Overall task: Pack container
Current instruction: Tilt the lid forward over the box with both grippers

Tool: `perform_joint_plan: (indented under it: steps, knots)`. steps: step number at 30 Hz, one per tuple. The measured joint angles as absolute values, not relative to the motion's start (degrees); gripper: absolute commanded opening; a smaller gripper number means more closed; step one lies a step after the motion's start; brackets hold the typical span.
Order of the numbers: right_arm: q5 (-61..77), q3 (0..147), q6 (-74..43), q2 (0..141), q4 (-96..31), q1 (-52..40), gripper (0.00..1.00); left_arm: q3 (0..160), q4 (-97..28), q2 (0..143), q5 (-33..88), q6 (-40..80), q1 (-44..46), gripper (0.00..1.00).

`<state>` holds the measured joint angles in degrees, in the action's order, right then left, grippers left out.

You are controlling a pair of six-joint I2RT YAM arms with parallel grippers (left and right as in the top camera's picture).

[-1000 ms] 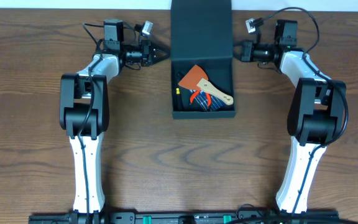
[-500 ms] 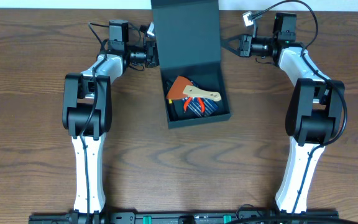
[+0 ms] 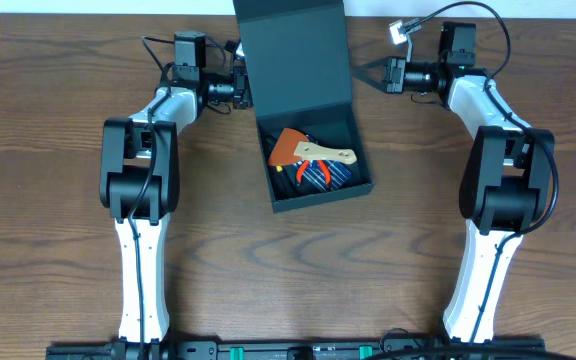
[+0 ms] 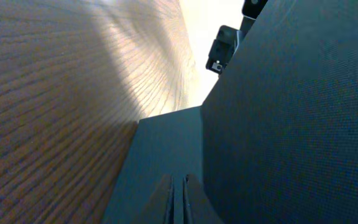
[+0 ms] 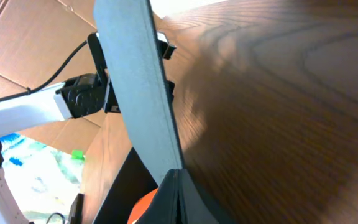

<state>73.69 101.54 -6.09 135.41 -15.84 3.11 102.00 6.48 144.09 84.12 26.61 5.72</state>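
The container (image 3: 320, 192) sits mid-table, turned slightly anticlockwise, with its hinged lid (image 3: 293, 50) standing up at the far side. Inside lie an orange scraper with a wooden handle (image 3: 308, 150), red-handled pliers (image 3: 302, 172) and a blue striped item (image 3: 333, 176). My left gripper (image 3: 242, 90) is shut, its tip behind the lid's left edge. In the left wrist view the shut fingers (image 4: 179, 196) rest on the dark box wall (image 4: 166, 143). My right gripper (image 3: 361, 72) is shut too, just right of the lid. In the right wrist view its tip (image 5: 178, 190) meets the lid's edge (image 5: 135, 81).
The bare wooden table (image 3: 58, 120) spreads around the box. Both arms reach from the near edge to the far side, one on each flank of the container. Cardboard and clutter (image 5: 23, 37) show beyond the table in the right wrist view.
The container has slid left and turned a little anticlockwise, and its lid stands more upright. The left gripper now touches the lid; the right gripper has moved up beside it.
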Motion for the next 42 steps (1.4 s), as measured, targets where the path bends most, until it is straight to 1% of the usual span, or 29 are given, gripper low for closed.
perform_joint_plan:
  steps: [7, 15, 22, 33, 42]
  knots:
    - [73.1, 101.5, -6.1, 135.4, -17.3, 4.2, 0.01, 102.0, 6.5, 141.2, 84.2, 26.6, 5.4, 0.05]
    - [71.4, 101.5, -6.1, 135.4, -18.2, 4.7, 0.01, 102.0, 6.6, 136.8, 87.4, 26.8, 5.4, 0.05]
    - [69.4, 101.5, -6.1, 135.4, -18.7, 4.7, 0.01, 102.0, 6.6, 136.3, 88.4, 28.1, 5.5, 0.05]
    - [68.5, 101.5, -6.1, 135.4, -19.1, 5.0, 0.01, 102.0, 6.5, 135.0, 88.4, 29.8, 9.1, 0.05]
    - [68.5, 101.5, -6.1, 135.4, -19.1, 5.5, 0.01, 102.0, 6.0, 126.7, 88.4, 31.4, 10.4, 0.05]
